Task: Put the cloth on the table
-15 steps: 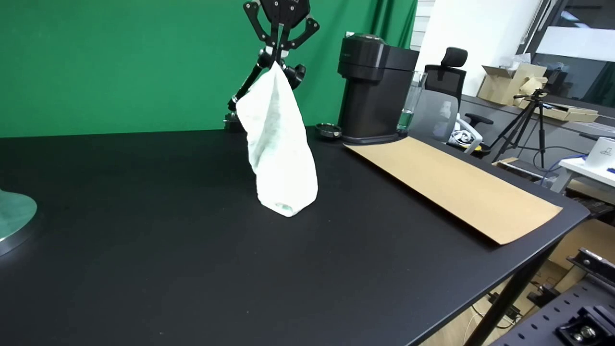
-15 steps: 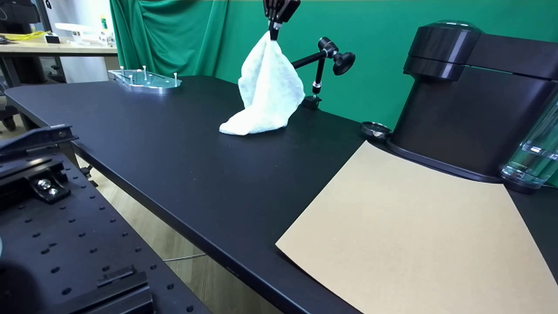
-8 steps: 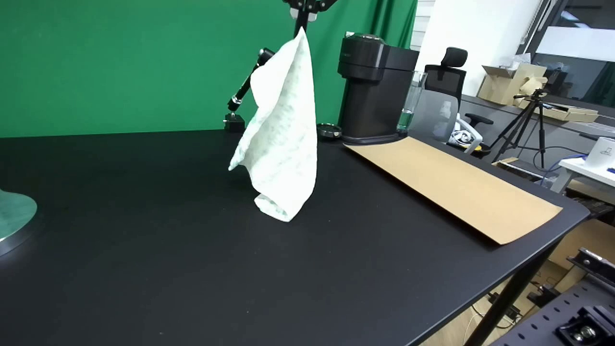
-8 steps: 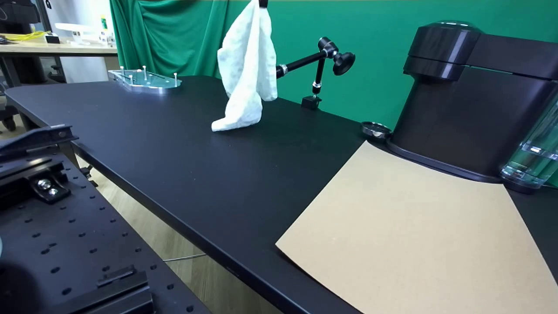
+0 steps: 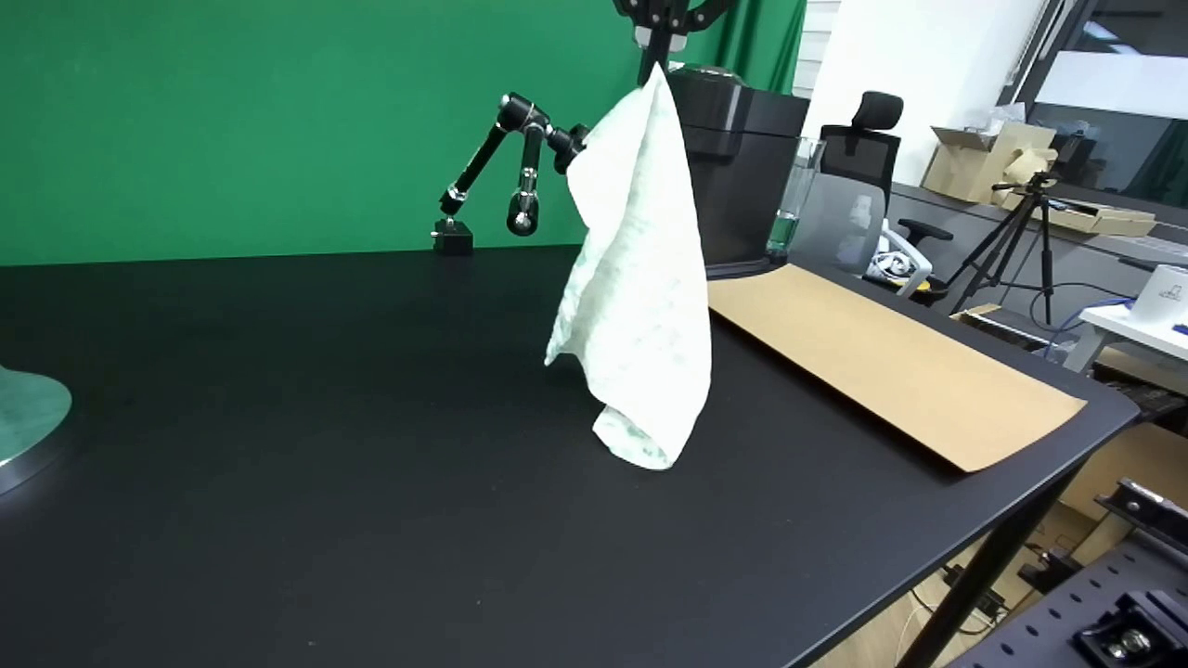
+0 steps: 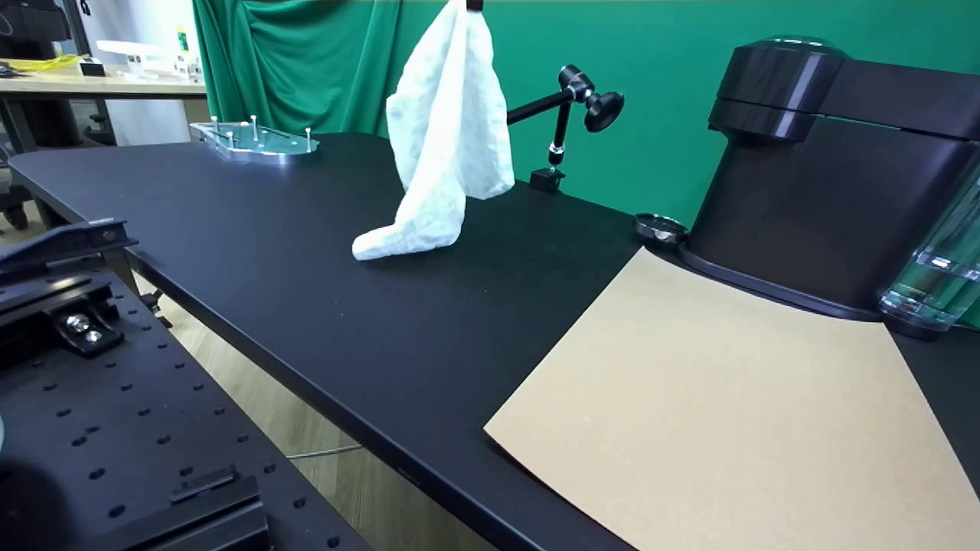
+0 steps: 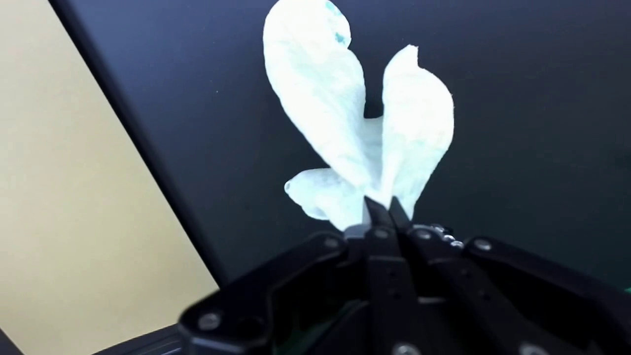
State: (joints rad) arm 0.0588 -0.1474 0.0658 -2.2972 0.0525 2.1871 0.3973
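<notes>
A white cloth (image 5: 645,269) hung over the bench (image 5: 325,455) near a brown sheet (image 5: 886,357), its gathered tip clamped in the tool (image 7: 380,200); laying it neatly likely called for a slow descent, a slight sideways draw to spread the folds, then release.

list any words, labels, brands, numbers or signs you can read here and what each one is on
None can be read in any view.
Small mark on the white object at the right edge of an exterior view: too small to read.
Cloth, brown sheet and black machine: no legible lettering.
</notes>
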